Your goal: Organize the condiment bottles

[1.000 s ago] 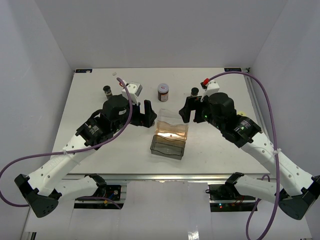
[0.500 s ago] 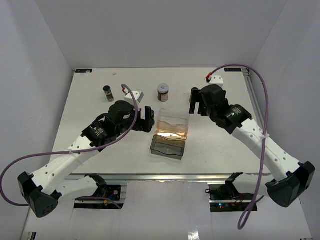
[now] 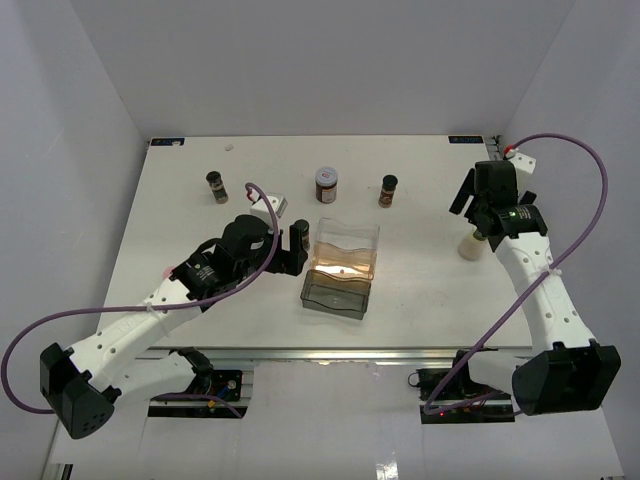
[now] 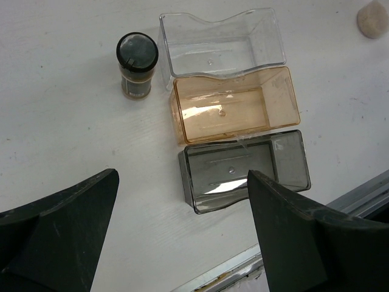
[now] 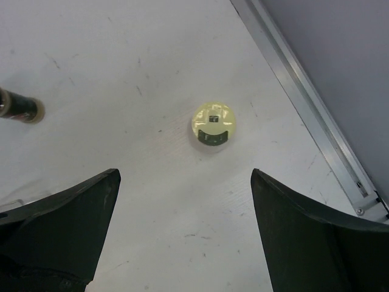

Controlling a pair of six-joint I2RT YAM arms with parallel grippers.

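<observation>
Five condiment bottles show from above: two black-capped ones (image 3: 215, 185), a red-labelled jar (image 3: 326, 184), a brown one (image 3: 389, 189) and a yellow-green-capped one (image 3: 470, 244). My right gripper (image 3: 474, 218) hangs open just above and behind that last bottle (image 5: 213, 123), which stands upright ahead of the fingers (image 5: 185, 176), untouched. My left gripper (image 3: 296, 245) is open over the table left of the bins, holding nothing (image 4: 182, 182). The left wrist view shows a black-capped bottle (image 4: 137, 73) standing beside the clear bin's left end.
Three small bins sit in a row mid-table: clear (image 4: 222, 45), orange (image 4: 236, 103) and smoky (image 4: 243, 170), all without bottles. The metal front rail (image 4: 340, 204) runs close to the smoky bin. The table's right rail (image 5: 304, 103) lies near the yellow-green-capped bottle.
My right arm has swung right, away from the brown bottle, to above the yellow-green-capped one, its jaws widening a little. The left arm has drifted slightly nearer the bins.
</observation>
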